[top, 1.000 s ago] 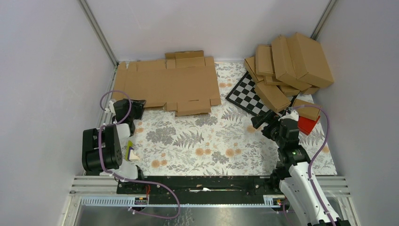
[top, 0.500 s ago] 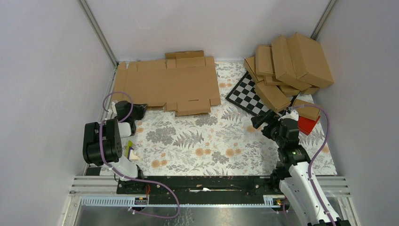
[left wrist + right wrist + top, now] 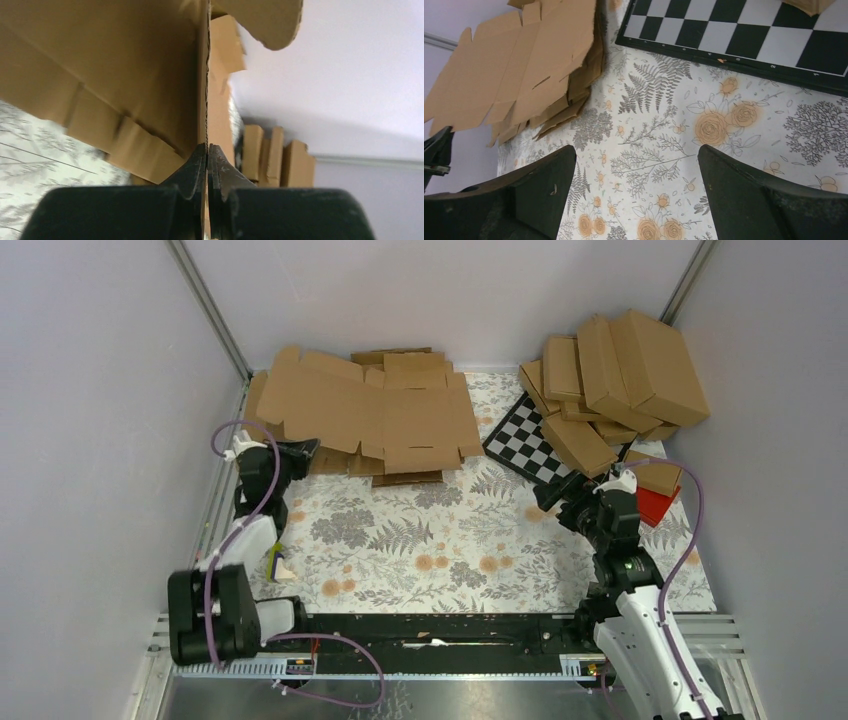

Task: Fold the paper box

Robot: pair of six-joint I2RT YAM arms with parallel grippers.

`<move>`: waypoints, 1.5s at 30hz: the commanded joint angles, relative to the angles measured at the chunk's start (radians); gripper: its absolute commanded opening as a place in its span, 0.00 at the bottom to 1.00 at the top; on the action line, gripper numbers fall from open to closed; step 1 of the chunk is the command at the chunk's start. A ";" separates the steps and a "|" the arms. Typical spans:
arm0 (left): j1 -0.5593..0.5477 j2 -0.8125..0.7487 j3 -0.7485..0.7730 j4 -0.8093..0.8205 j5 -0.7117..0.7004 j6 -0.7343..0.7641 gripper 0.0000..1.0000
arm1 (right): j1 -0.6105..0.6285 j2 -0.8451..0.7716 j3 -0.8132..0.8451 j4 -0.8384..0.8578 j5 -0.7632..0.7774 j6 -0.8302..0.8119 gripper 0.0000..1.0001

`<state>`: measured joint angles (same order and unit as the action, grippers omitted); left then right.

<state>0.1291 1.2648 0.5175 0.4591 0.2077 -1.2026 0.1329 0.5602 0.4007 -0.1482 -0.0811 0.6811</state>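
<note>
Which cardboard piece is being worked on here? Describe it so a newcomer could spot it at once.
Look to the table's far left corner, where flat brown cardboard sheets lie stacked. The paper box is the top sheet, unfolded, with notched flaps. Unlike the sheets beneath and the folded boxes at far right, its left edge is raised, pinched in the left end effector.

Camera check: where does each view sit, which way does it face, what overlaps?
Top external: overhead from behind, looking down at the table; left arm, right arm show.
Left wrist: on the left arm, facing right across the table along the shut left jaws, which pinch the paper box by its edge.
Right wrist: on the right arm, looking down and left over the table at checkerboard and paper box; the open right jaws frame the bottom.
Shared: paper box in all three; checkerboard in top and right wrist.
</note>
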 commanded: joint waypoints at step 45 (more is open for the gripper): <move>-0.091 -0.755 -0.055 -0.773 0.012 0.265 0.00 | 0.072 0.373 0.045 0.085 -0.420 0.083 1.00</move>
<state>0.0395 0.5312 0.4133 -0.3244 0.2680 -0.9413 0.1478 0.9051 0.4191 -0.1413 -0.4389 0.7502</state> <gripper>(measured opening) 0.014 0.993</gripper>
